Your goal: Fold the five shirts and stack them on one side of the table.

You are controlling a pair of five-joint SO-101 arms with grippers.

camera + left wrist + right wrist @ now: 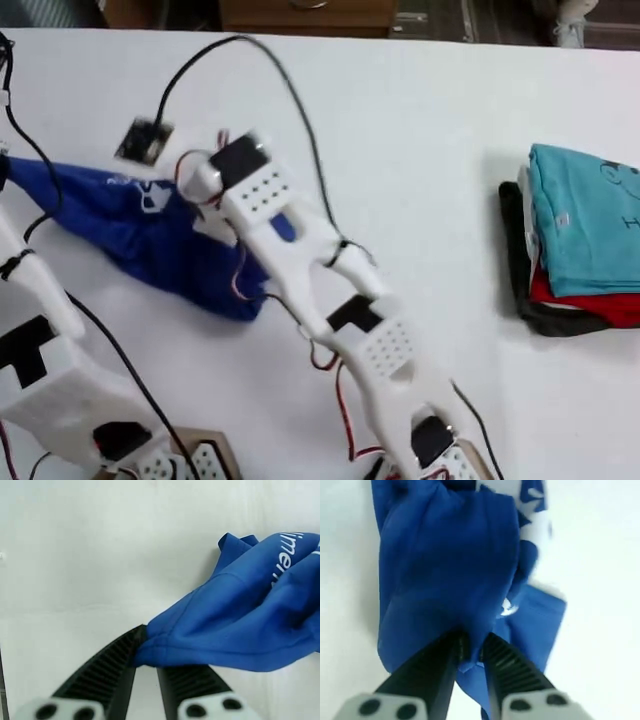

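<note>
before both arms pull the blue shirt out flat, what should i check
1. Left gripper shut on the blue shirt: ok.
2. Right gripper shut on the same shirt: ok.
3. Shirt lying flat: not ok, it is bunched.
4. Matching corners pinched: cannot tell.
5. Folded stack apart from the shirt, across the table: ok.

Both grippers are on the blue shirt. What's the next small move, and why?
Probably draw the grippers apart to stretch the cloth flat on the table. The left gripper and right gripper each pinch the blue shirt, which lies bunched and creased, so it looks too crumpled to fold cleanly.
</note>
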